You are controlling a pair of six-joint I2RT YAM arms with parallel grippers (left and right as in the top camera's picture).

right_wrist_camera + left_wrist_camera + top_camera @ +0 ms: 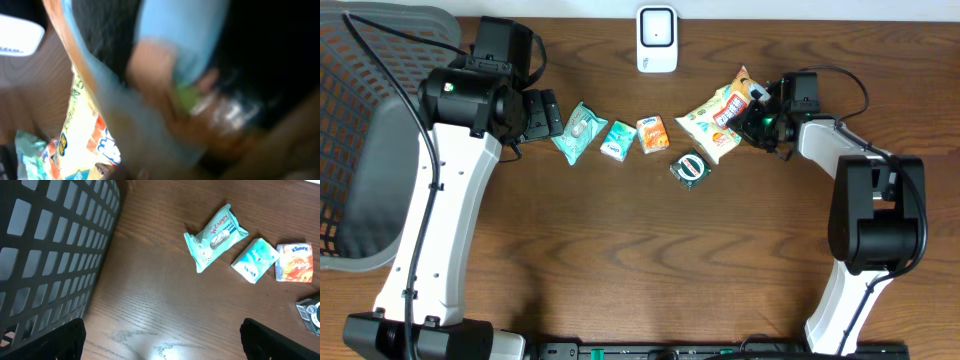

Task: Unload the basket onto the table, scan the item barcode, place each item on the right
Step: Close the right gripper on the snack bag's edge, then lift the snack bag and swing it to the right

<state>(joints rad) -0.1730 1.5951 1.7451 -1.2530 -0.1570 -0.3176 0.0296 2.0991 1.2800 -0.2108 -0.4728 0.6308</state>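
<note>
Near the scanner (657, 40), right end effector (756, 109) pinches snack bag (718, 116).

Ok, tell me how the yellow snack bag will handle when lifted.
Probably floppy: the snack bag is a thin film pouch, so it may droop from the edge at the right hand. Likely light for its size, looking puffed. Glossy film could slip.

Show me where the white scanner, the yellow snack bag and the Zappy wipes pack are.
white scanner (657, 40), overhead view, middle of its face.
yellow snack bag (712, 122), overhead view, centre of its printed front.
Zappy wipes pack (216, 236), left wrist view, middle of its label side.
</note>
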